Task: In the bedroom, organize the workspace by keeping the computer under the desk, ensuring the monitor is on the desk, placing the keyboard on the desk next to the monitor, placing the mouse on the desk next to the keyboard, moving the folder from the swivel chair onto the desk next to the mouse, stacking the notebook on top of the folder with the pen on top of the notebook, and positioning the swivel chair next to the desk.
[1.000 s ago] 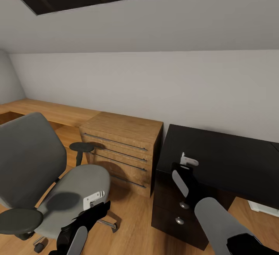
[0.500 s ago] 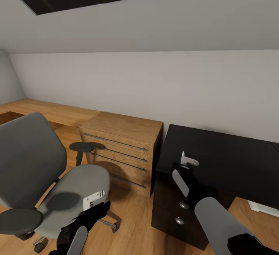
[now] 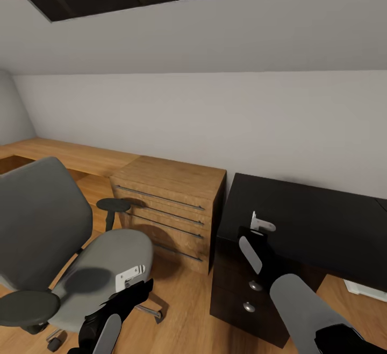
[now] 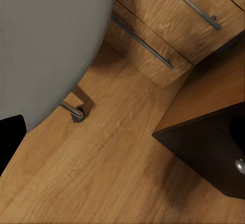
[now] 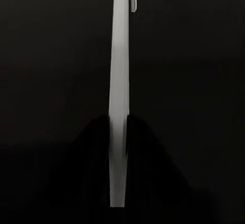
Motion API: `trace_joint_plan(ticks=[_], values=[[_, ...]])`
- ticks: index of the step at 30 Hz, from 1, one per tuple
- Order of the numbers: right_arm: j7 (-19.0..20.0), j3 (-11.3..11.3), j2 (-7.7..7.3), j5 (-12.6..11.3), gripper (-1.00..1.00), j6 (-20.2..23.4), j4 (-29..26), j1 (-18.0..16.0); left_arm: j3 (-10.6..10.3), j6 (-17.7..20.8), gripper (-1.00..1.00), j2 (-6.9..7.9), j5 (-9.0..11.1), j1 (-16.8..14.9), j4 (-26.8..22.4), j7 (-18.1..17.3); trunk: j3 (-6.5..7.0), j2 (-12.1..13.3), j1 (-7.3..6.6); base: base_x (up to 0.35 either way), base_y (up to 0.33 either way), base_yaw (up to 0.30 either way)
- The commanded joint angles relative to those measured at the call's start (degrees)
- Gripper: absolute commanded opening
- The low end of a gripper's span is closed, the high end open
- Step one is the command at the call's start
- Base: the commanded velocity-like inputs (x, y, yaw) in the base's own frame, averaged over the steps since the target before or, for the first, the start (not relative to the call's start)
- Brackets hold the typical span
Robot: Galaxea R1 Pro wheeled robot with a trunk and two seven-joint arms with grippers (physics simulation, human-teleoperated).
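The left gripper point(image 3: 129, 284) hangs low over the wood floor point(image 4: 102, 173), the swivel chair point(image 3: 70, 257) seat just beside it; I cannot tell its finger state. Beyond stands the wooden drawer unit point(image 3: 172, 203). The right gripper point(image 5: 118, 132) is clamped on the pen point(image 5: 120, 81), held lengthwise above the black desk point(image 3: 322, 219), likely for carrying to the notebook.

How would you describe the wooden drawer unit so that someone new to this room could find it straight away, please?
Look along the white wall to where the long wooden counter ends. The wooden drawer unit stands there on the floor, between the grey swivel chair and the black desk. Its light wood grain and long thin bar handles set it apart from the black desk's round knobs.
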Motion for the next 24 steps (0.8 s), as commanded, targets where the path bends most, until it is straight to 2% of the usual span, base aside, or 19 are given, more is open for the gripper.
trace_joint_plan(ticks=[1, 11, 17, 18, 24], values=[[-0.4, 0.2, -0.05, -0.9, -1.00, 0.3, -0.1, 0.0, 0.0, 0.1, 1.00, 0.00, 0.6, 0.0, -0.1, 0.6, 0.12, 0.4, -0.23, 0.000, 0.000, 0.000], [-0.4, 0.2, -0.10, -0.8, -1.00, 0.1, -0.3, 0.0, 0.0, 0.1, 1.00, 0.00, 0.6, 0.0, -0.1, 0.6, 1.91, 4.4, -2.42, 0.000, 0.000, 0.000], [-0.7, 0.2, -0.40, -0.7, -1.00, 0.3, -5.7, 0.2, 0.0, 0.1, 1.00, 0.00, 0.6, -0.1, -0.1, 0.6, 2.99, 6.8, -3.74, -0.112, -0.053, 0.000], [-0.7, 0.1, -1.54, -0.8, -1.00, 1.8, -8.8, 0.4, 0.0, 0.1, 1.00, 0.00, 0.6, -0.1, -0.1, 0.6, 3.17, 7.2, -3.96, -0.283, -0.128, 0.000], [-0.8, -1.0, -2.89, -2.0, -1.00, 2.7, -11.3, 0.4, 0.0, 0.1, 1.00, 0.00, 0.6, -0.1, -0.1, 0.6, 4.25, 9.6, -5.28, -0.285, -0.128, 0.000]])
